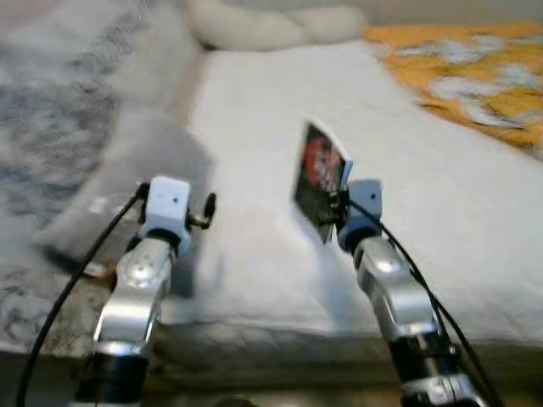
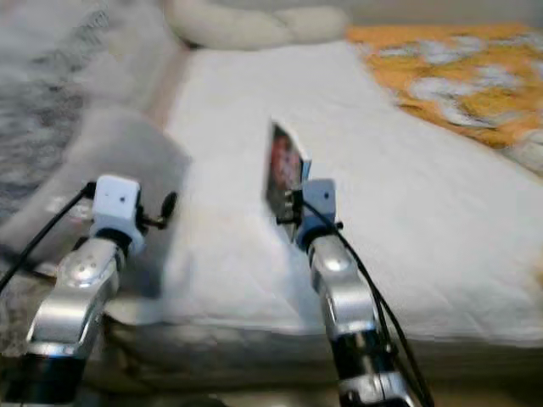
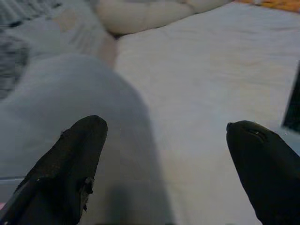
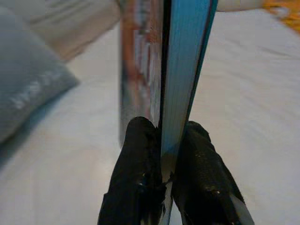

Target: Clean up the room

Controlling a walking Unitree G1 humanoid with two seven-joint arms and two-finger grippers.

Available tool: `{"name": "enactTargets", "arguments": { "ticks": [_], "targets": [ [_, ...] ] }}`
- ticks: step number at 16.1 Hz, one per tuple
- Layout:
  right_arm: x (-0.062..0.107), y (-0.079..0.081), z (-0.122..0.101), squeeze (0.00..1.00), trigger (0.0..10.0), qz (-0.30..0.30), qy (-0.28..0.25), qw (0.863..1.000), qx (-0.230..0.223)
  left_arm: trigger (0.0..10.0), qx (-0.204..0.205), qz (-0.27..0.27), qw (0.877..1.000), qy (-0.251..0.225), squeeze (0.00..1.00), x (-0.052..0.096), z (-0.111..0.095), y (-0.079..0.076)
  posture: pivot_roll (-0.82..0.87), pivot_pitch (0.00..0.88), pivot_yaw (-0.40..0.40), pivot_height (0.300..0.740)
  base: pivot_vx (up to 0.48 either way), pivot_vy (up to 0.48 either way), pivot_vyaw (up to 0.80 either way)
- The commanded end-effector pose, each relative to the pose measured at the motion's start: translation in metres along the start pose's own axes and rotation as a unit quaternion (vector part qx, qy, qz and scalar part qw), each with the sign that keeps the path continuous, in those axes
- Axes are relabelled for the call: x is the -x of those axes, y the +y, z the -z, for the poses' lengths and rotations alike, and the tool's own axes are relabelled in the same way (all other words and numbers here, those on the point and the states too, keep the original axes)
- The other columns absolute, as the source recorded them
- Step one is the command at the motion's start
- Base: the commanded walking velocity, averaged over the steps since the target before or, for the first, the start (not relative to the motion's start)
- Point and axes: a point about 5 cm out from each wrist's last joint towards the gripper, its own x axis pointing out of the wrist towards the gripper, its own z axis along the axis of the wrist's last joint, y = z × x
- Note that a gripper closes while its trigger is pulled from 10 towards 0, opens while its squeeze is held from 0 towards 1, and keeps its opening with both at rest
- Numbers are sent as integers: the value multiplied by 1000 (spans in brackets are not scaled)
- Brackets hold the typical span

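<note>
Here, right hand (image 4: 164, 154) pinching thin glossy book (image 1: 321, 174) upright, left hand (image 3: 164, 154) spread above white quilted bed (image 1: 441, 212)

Bedroom in a home, seen from the edge of a bed.

Shown by a wide mattress (image 1: 280, 161) under a white quilted cover, taking up most of the head views. At its far end, a long cream pillow (image 1: 271, 24) lying across the width. Spread over the far right corner, an orange blanket (image 1: 475, 64) with pale flower-like patches. Along the left edge, a soft grey cushion (image 1: 127, 182) resting partly on the mattress, and beyond it a grey-and-white patterned throw (image 1: 59, 93), blurred. Soft bedding on every side, seen again close up in the left wrist view: white cover, grey cushion, cream pillow.
</note>
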Motion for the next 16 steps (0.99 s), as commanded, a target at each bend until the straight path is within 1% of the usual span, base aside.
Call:
{"name": "enactTargets", "arguments": {
  "ticks": [1, 3, 5, 6, 8, 10, 11, 13, 14, 15, 16],
  "targets": [
    [1, -8, -13, 0, 10000, 8, -28, 1000, 7, 10000, -2, 3, 1000, -9, 43, -1, -5, -3, 19, 0, 50, 740, 431, 0, 769],
    [2, -9, -11, 0, 10000, -2, -24, 1000, -8, 10000, -2, 2, 1000, -10, 43, -1, -5, -3, 20, 0, 50, 740, 428, 0, 0],
    [4, -9, -11, 0, 10000, -33, -18, 999, -11, 10000, -10, 1, 1000, -10, 43, -1, -6, -3, 24, 0, 46, 740, 386, 0, 0],
    [5, -11, -12, 0, 10000, -40, -17, 999, -13, 10000, -7, 3, 1000, -12, 35, 0, -6, -3, 25, 0, 44, 740, 0, 0, 0],
    [8, -15, -16, 0, 10000, -55, -17, 998, -16, 10000, -24, 15, 1000, -13, 24, 2, -6, -4, 26, 0, 41, 740, 0, 0, 0],
    [9, -20, -15, 0, 10000, -56, -8, 998, -17, 10000, -30, 21, 999, -10, 20, 4, -5, -4, 25, 0, 41, 740, 0, 0, 0],
    [10, -22, -14, 0, 10000, -62, -2, 998, -33, 10000, -38, 31, 999, -7, 20, 6, -5, -5, 22, 0, 43, 740, 0, 0, 0],
    [8, -22, -19, 0, 10000, -109, 15, 991, -73, 10000, -65, 61, 996, 5, 20, 9, -5, -7, 27, 0, 40, 740, 0, 0, 0],
    [6, -22, -23, 0, 10000, -137, 27, 986, -86, 10000, -71, 73, 995, 7, 20, 11, -5, -6, 31, 0, 37, 740, 0, 0, 0],
    [1, -21, -27, 0, 10000, -171, 44, 979, -100, 10000, -78, 92, 993, 9, 20, 13, -7, -4, 36, 0, 35, 740, 0, 0, 0],
    [-2, -20, -32, 0, 10000, -215, 57, 968, -114, 10000, -80, 118, 990, 11, 24, 15, -9, -4, 42, 0, 34, 740, 0, 0, 0]
  ]
}}
